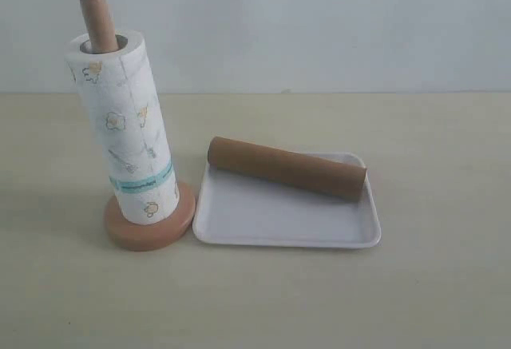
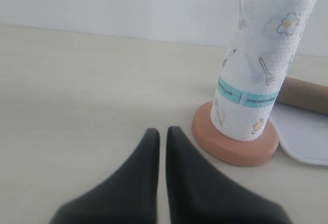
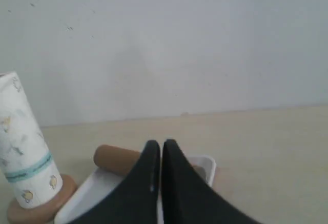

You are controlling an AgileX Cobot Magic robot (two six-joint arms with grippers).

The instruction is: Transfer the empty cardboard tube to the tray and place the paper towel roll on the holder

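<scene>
The black left gripper (image 2: 163, 131) and right gripper (image 3: 161, 143) are each pressed together on nothing. Left of the beige table's (image 1: 447, 285) middle, the printed white paper towel roll (image 1: 128, 125) stands threaded on the light-brown wooden disc-and-pole holder (image 1: 128, 233), just beside the shallow white rectangular tray (image 1: 271, 213). The plain brown cardboard tube (image 1: 287, 168) lies slantwise along the tray's far edge.

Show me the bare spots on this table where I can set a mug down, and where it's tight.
Bare table lies right of the tray, along the front before tray and holder, and left of the holder. The tray's front half is free too; the cardboard tube fills its back. Tight: holder base and tray show no gap.
</scene>
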